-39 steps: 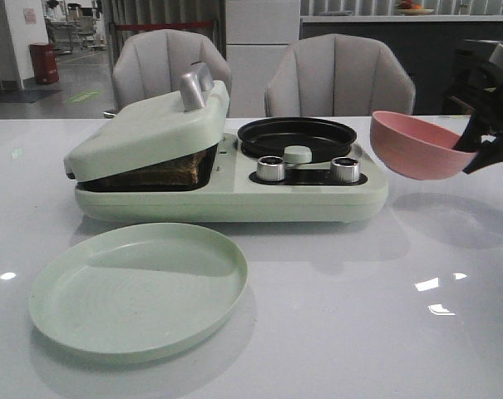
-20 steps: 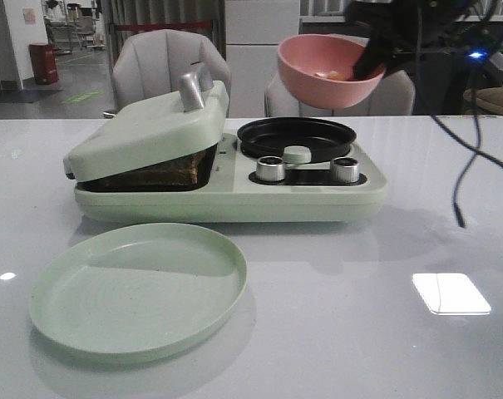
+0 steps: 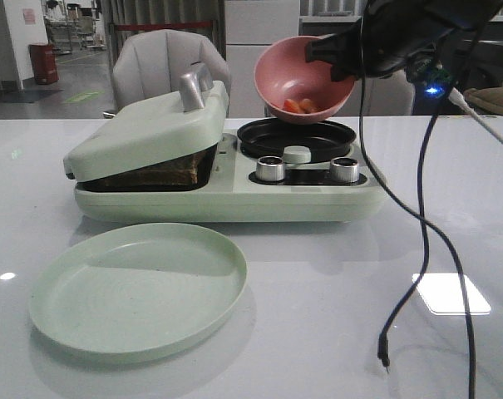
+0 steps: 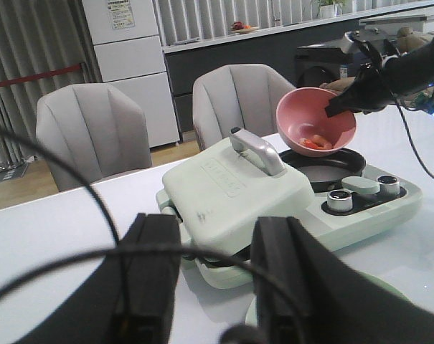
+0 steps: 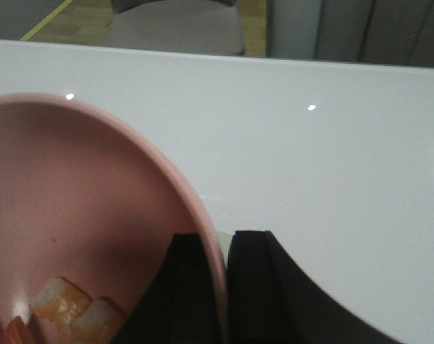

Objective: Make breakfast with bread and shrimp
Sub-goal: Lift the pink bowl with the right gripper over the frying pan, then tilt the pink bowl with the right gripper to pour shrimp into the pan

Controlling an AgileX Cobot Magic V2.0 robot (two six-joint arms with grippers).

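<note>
My right gripper [image 3: 338, 51] is shut on the rim of a pink bowl [image 3: 303, 76] and holds it tilted above the round black pan [image 3: 297, 135] of a pale green breakfast maker [image 3: 226, 195]. Orange-pink shrimp [image 3: 300, 105] lie at the low side of the bowl; they also show in the right wrist view [image 5: 66, 304] and the left wrist view [image 4: 313, 142]. Bread [image 3: 155, 173] lies under the maker's half-lowered lid [image 3: 147, 129], only its dark edge showing. My left gripper [image 4: 215, 276] is open and empty, held back from the maker.
An empty pale green plate [image 3: 139, 287] lies in front of the maker. Two metal knobs [image 3: 271, 169] sit on the maker's front. A loose black cable [image 3: 417, 233] hangs from my right arm down to the table. Two grey chairs [image 3: 164, 62] stand behind the table.
My right gripper has carried the pink bowl from the far right, up and left, to above the black pan, and tipped it so the shrimp slide toward its lower rim.
</note>
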